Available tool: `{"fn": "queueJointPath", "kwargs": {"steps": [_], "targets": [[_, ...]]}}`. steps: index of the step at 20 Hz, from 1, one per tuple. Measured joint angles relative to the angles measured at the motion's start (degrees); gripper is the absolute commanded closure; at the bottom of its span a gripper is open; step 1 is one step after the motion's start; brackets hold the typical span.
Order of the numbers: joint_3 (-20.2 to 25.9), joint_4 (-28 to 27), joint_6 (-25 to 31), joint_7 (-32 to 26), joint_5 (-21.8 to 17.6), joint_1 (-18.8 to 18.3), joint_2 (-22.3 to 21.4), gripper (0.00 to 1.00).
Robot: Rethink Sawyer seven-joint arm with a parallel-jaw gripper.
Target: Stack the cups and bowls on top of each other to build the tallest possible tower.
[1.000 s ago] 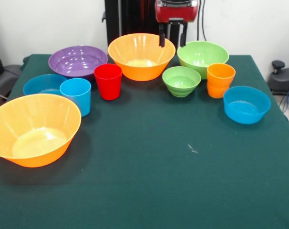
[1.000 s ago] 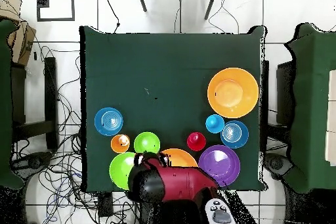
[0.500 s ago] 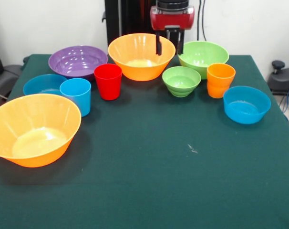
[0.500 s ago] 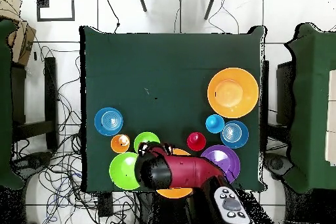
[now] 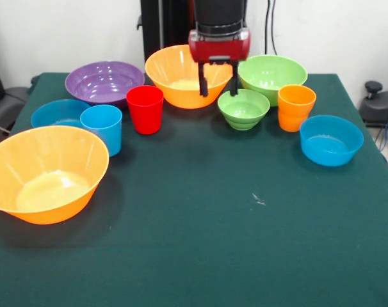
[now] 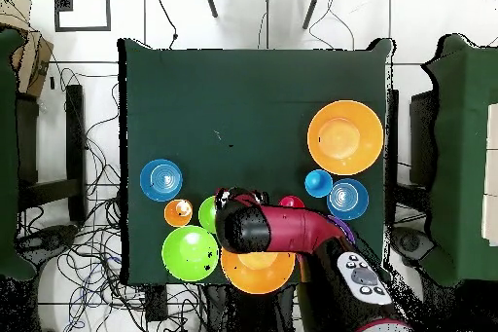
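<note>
No tower stands; all cups and bowls sit apart on the green table point(image 5: 200, 243). My gripper point(image 5: 218, 84) is open and empty. It hangs over the right front rim of the far orange bowl point(image 5: 181, 80), just left of the small green bowl point(image 5: 243, 107). The red cup point(image 5: 145, 109) and light blue cup point(image 5: 102, 128) stand to its left, the orange cup point(image 5: 296, 107) to its right. The purple bowl point(image 5: 104, 81) and large green bowl point(image 5: 273, 73) flank the far orange bowl. In the overhead view the arm point(image 6: 282, 231) hides most of the purple bowl.
A second large orange bowl point(image 5: 47, 173) sits at the front left, with a small blue bowl point(image 5: 59, 113) behind it. Another small blue bowl point(image 5: 331, 139) sits at the right. A black swivel stool point(image 5: 379, 102) stands off the table's right edge.
The gripper has come forward and lower, from over the gap between the large green bowl and the far orange bowl to over its front right rim, drifting slightly left in the front view. The cups and bowls have not moved.
</note>
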Motion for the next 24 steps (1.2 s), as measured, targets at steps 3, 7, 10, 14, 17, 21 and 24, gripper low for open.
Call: {"fn": "queueJointPath", "kwargs": {"steps": [3,7,10,14,17,21,24], "targets": [[0.5,-3.0,1.9,0.0,-0.1,-0.8,1.8,0.00],[1.1,-6.1,4.2,0.0,-0.2,-1.6,3.5,0.00],[1.8,-7.5,5.1,0.0,-0.2,-2.0,4.1,0.00],[3.5,-10.1,9.0,0.0,-0.2,-3.7,4.5,0.00],[4.0,-11.0,11.4,0.0,-0.2,-4.4,4.3,0.00],[4.7,-11.6,15.4,0.0,-0.3,-5.3,2.3,0.00],[6.1,-11.5,18.3,0.0,-0.3,-6.8,-0.3,0.00]]}}
